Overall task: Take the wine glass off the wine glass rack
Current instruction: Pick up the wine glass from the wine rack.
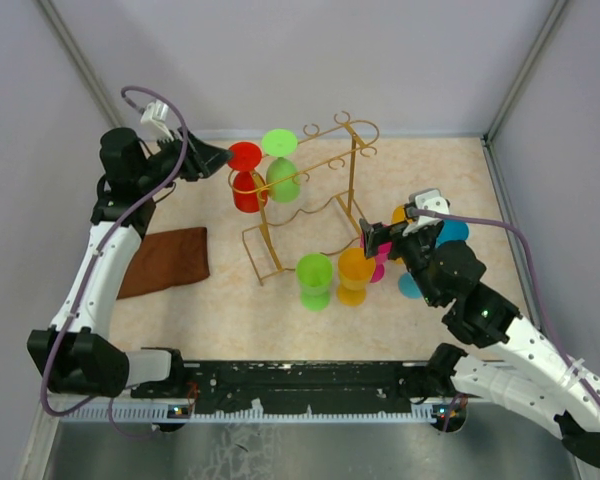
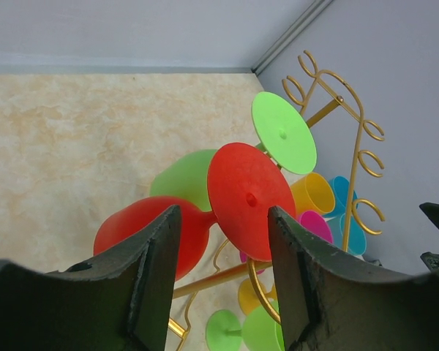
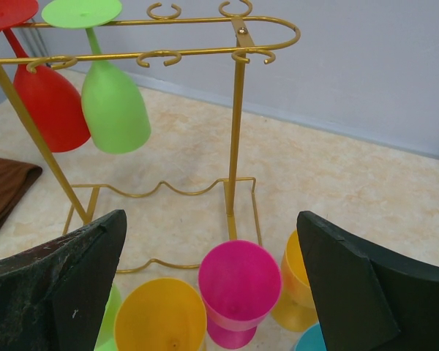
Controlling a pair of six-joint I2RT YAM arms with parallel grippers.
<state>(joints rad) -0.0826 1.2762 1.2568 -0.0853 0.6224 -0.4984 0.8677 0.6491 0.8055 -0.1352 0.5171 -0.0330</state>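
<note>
Your empty, open left claw (image 1: 218, 158) is hovering at nine o'clock of the red wine glass (image 1: 246, 190), hanging untaken on the wine glass rack (image 1: 353, 175).

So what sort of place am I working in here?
Probably a robotics test cell, not a bar: bare grey walls box in a marble-look tabletop, with brightly coloured glasses staged around a gold wine glass rack.

Two wine glasses (image 1: 247, 190) hanging at rack (image 1: 354, 178) left end, standing glasses (image 1: 314, 280) before it, cloth (image 1: 170, 260) left
</note>
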